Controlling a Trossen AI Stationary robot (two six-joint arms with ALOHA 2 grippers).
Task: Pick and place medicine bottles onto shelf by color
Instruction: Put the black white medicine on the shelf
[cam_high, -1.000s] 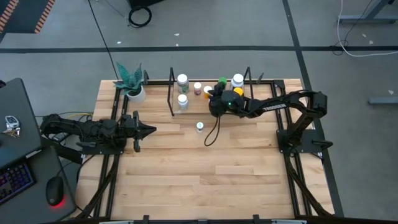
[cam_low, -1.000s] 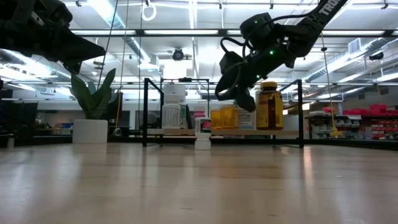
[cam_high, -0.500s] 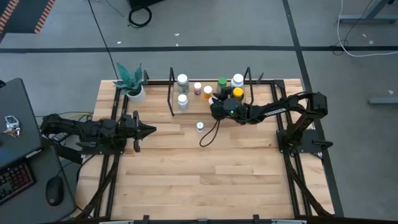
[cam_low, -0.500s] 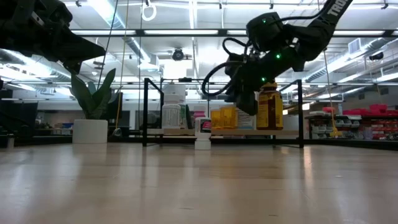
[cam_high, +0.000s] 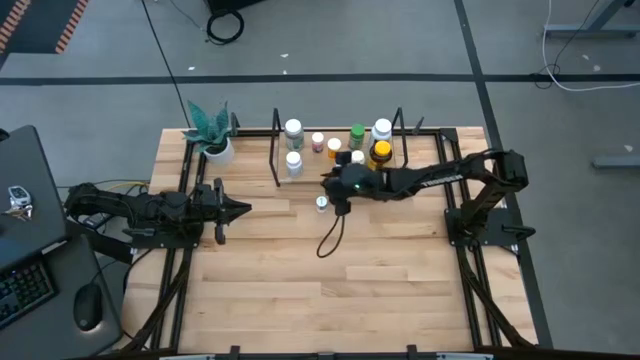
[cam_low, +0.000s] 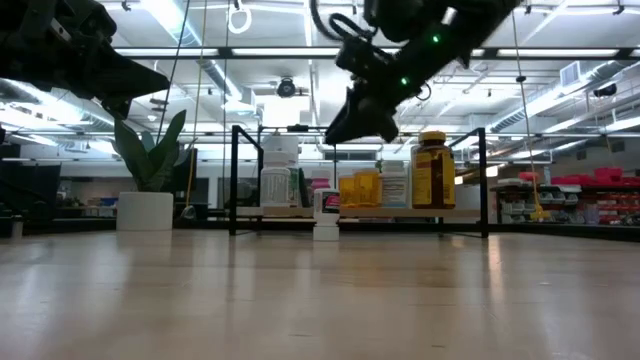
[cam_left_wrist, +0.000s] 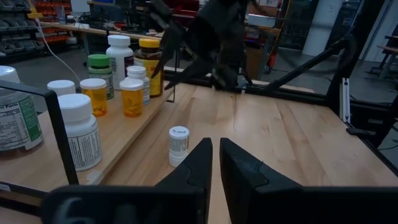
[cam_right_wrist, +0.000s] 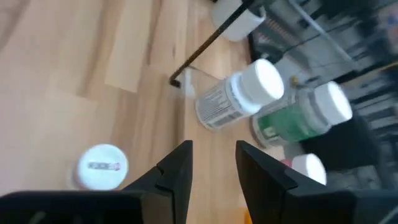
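Right gripper (cam_high: 328, 186) hanging above the worktop (cam_high: 330, 280) just in front of the shelf (cam_high: 340, 160), fingers (cam_right_wrist: 177, 168) drawn together with a narrow gap, clamped on nothing. Directly beneath and slightly ahead of it, a small white-capped bottle (cam_high: 321, 203) standing upright alone on the worktop, just off the shelf's front edge, not touched by the fingers; in the right wrist view, its round cap (cam_right_wrist: 102, 167) seen from above, beside the nearer finger. On the shelf behind: two white bottles (cam_high: 293, 129) at the left end, one behind the other; a pink-labelled small bottle (cam_high: 318, 141) and small orange bottles (cam_high: 334, 146) in the middle; a green bottle (cam_high: 357, 131), a white bottle (cam_high: 382, 128) and the large amber bottle with yellow cap (cam_high: 380, 152) toward the right end. In the low view, raised well clear of the lone bottle (cam_low: 326, 215), with the amber bottle (cam_low: 434, 171) to one side behind it. Left gripper (cam_high: 238, 209) waiting well apart on the left side of the worktop, fingers (cam_left_wrist: 193, 165) pressed nearly together and empty, pointed toward the lone bottle (cam_left_wrist: 178, 144). Potted plant (cam_high: 213, 132) at the back left corner.
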